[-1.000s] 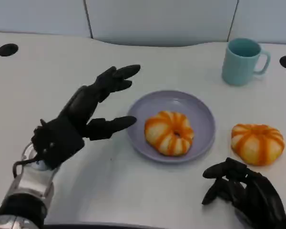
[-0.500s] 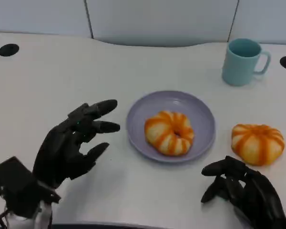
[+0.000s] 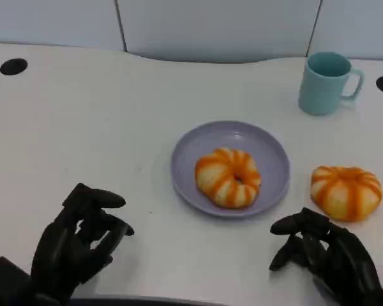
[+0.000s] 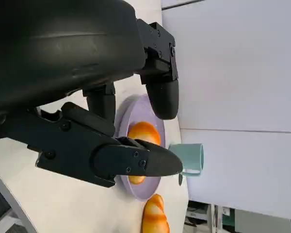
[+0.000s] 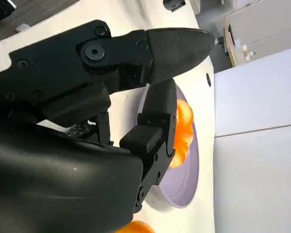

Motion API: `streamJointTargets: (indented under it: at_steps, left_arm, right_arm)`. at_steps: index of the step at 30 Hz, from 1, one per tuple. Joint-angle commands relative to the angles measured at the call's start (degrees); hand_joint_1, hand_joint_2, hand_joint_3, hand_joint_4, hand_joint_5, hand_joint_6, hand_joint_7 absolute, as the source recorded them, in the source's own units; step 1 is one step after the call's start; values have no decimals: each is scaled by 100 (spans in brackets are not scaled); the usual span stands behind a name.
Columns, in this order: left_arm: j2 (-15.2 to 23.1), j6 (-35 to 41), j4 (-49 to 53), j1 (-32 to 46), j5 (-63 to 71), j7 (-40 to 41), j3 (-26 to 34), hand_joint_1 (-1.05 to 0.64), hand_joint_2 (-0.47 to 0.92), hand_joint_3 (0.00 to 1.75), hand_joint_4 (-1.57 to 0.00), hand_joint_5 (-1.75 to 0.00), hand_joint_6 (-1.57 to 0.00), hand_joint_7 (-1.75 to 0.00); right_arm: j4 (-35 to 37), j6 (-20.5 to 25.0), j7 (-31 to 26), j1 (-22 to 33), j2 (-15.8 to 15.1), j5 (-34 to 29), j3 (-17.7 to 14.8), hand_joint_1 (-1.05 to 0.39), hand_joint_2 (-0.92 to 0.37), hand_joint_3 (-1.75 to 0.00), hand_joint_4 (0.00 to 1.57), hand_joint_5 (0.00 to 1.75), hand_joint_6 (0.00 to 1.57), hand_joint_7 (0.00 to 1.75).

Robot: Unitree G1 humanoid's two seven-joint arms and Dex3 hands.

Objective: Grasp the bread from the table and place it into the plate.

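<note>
One round striped bread (image 3: 228, 177) sits in the purple plate (image 3: 271, 145); another bread (image 3: 345, 192) lies beside it, teal mug (image 3: 326, 83) behind; left hand (image 3: 76, 245) and right hand (image 3: 329, 255) fingers curled, empty

A white table (image 3: 83, 108) is seen, lit evenly. Two dark round holes (image 3: 13, 66) are set near its far corners. Behind the table, pale grey wall panels (image 3: 210, 25) are divided by thin dark seams.

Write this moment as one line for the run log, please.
bread in plate: resting on purple plate | second bread: on table beside plate | left hand: empty, near table edge | right hand: empty, near second bread
</note>
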Motion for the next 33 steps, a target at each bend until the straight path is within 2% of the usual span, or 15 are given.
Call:
streamJointTargets:
  at_steps: [1,10,22,26,33]
  left_arm:
    - [19,65,84,84,106,156,118,-61,92,32,-25,-175,-10,-170]
    - [-39,129,476,-31,124,232,292,-62,92,32,-28,-175,-12,-174]
    - [-20,203,1055,-309,-12,-93,452,-65,92,28,-28,-175,-12,-175]
    - [-29,415,1140,-387,-156,-261,518,-65,92,28,-27,-175,-13,-170]
    - [-37,1005,1105,-504,-672,-863,713,-65,92,22,-26,-175,-11,-164]
  right_arm:
    - [87,-90,15,-88,-77,62,-94,-36,-92,-40,63,151,59,112]
    - [301,-185,16,-220,-78,70,-210,-37,-92,-38,64,149,58,115]
    - [760,-766,71,-370,-157,-36,-259,-39,-92,-38,58,149,54,120]
    - [871,-674,62,-448,-166,-27,-251,-41,-92,-36,60,151,55,120]
    - [1255,-575,493,-678,-174,209,-358,-43,-92,-36,65,150,62,109]
